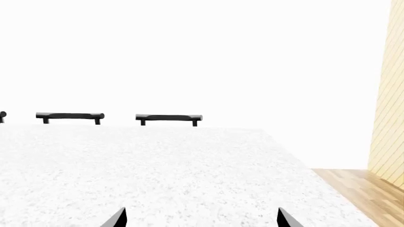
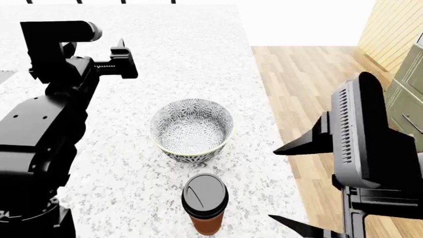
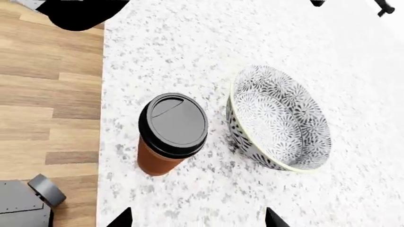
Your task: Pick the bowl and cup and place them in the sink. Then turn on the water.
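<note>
The grey-black floral bowl (image 2: 191, 130) sits upright on the white speckled counter (image 2: 185, 49). The orange-brown cup (image 2: 205, 203) with its black lid stands just in front of it, near the counter's right edge. My right gripper (image 2: 281, 184) hangs open beside the cup, off that edge. In the right wrist view the cup (image 3: 171, 132) and bowl (image 3: 277, 118) lie ahead of the open right gripper (image 3: 197, 220), untouched. My left gripper (image 2: 99, 57) hovers over the counter, left of and beyond the bowl. In its wrist view the left gripper (image 1: 200, 218) is open over bare counter. The sink is out of view.
Wooden floor (image 2: 310, 84) runs along the counter's right side, with pale slatted cabinetry (image 2: 390, 25) and grey-green drawers (image 2: 406, 106) beyond it. Two black bar handles (image 1: 69, 116) (image 1: 168, 117) show past the counter's far edge in the left wrist view.
</note>
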